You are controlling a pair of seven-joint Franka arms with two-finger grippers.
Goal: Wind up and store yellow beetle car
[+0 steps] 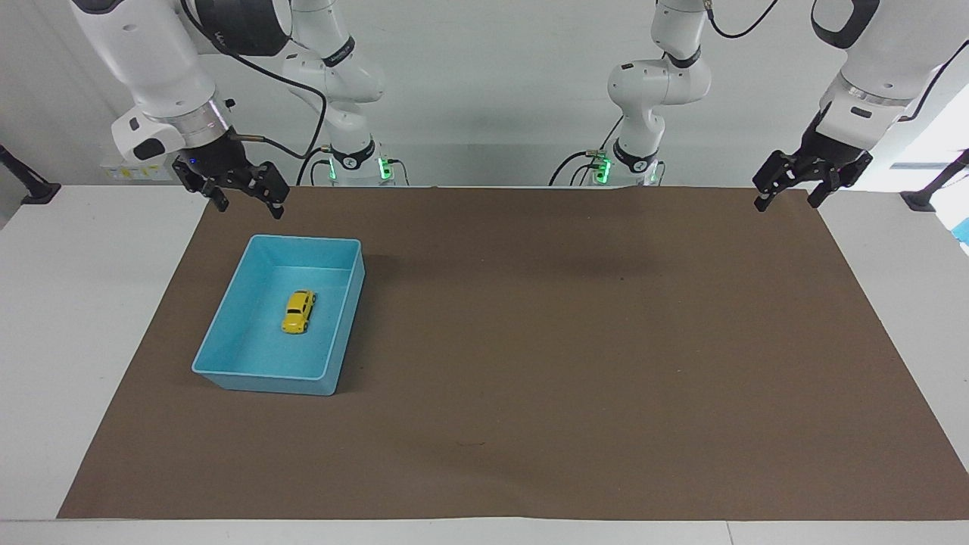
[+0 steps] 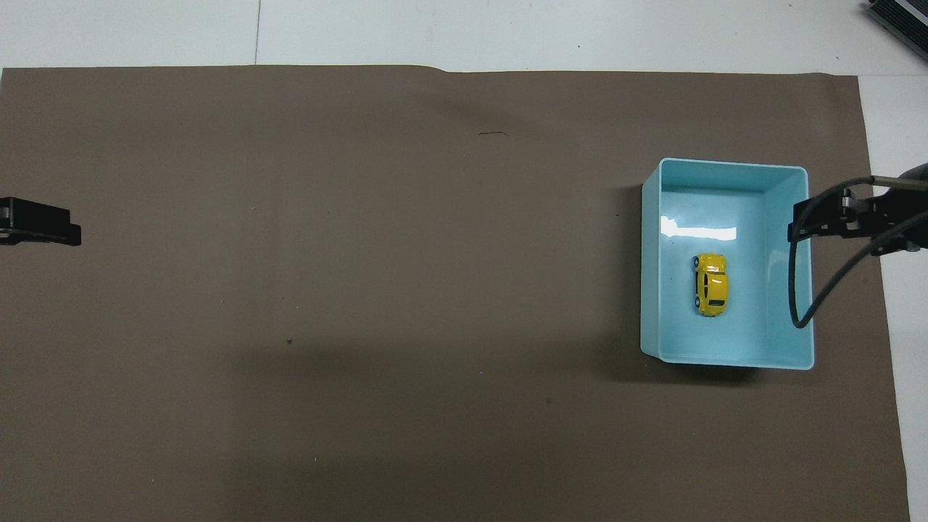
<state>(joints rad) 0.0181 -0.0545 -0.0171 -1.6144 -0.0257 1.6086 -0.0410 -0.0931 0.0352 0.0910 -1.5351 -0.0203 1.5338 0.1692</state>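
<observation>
The yellow beetle car (image 1: 298, 311) (image 2: 711, 283) rests on its wheels on the floor of a light-blue bin (image 1: 227, 318) (image 2: 786, 341), near the bin's middle, with nothing touching it. My right gripper (image 1: 252, 208) (image 2: 795, 226) hangs open and empty in the air, over the bin's rim toward the right arm's end of the table. A black cable loops down from its wrist. My left gripper (image 1: 786, 203) (image 2: 72, 233) waits open and empty, raised over the mat's edge at the left arm's end of the table.
A large brown mat (image 1: 575, 363) (image 2: 362, 290) covers most of the white table (image 1: 83, 318); the bin stands on it toward the right arm's end. Both arm bases (image 1: 356, 163) rise along the table's edge at the robots' side.
</observation>
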